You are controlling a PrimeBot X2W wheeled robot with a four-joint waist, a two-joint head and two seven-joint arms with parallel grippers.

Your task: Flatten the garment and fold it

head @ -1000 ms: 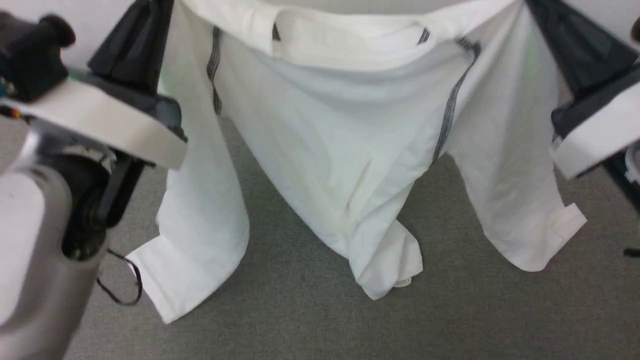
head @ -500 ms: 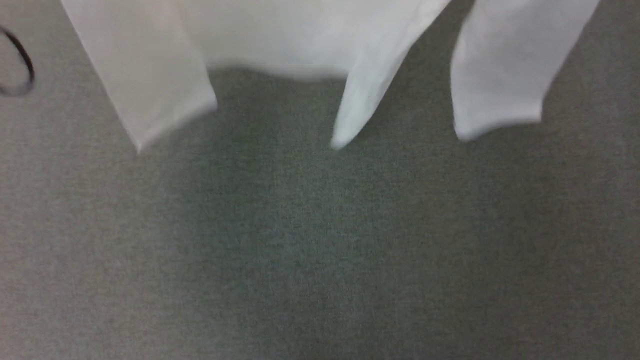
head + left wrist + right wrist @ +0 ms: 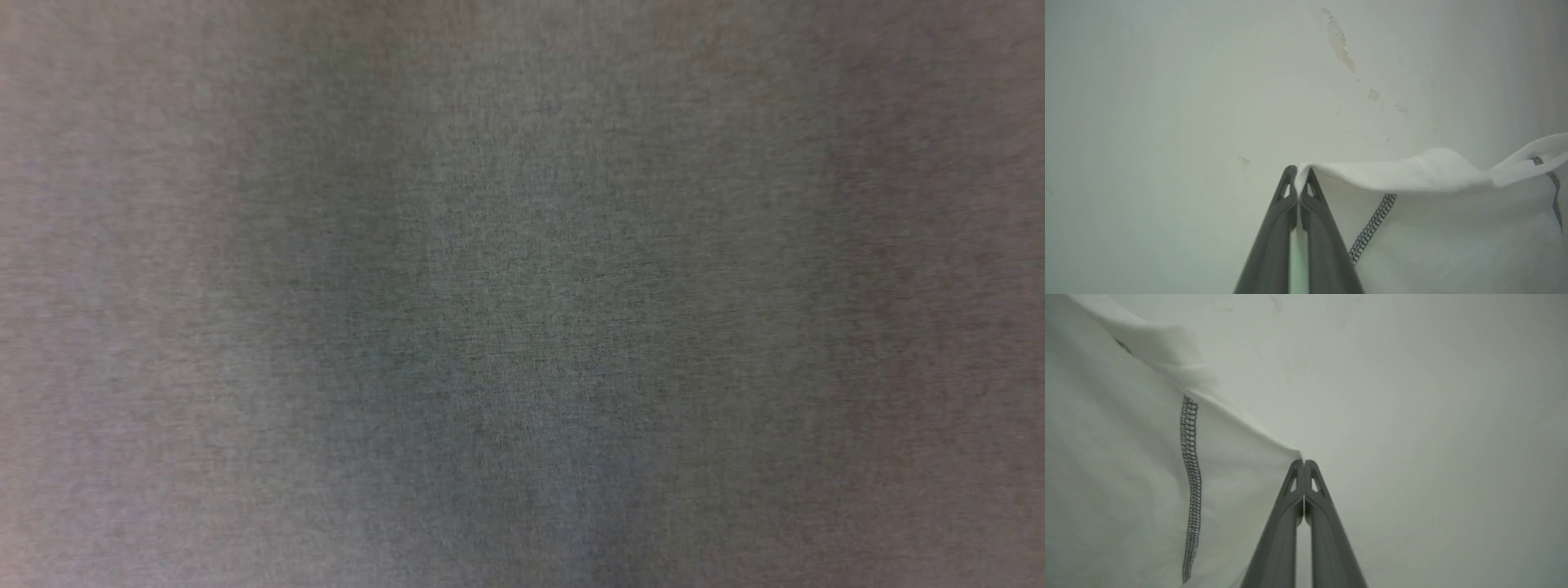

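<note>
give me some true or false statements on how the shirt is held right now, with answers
1. The left tool is shut on an edge of the shirt. True.
2. The right tool is open and holds nothing. False: it is shut on the shirt's edge.
3. The shirt has dark stitching along a seam. True.
4. The shirt is red. False: it is white.
5. The wall behind the left tool has a chipped patch. True.
6. The surface in the head view is bare wood. False: it is grey and woven.
</note>
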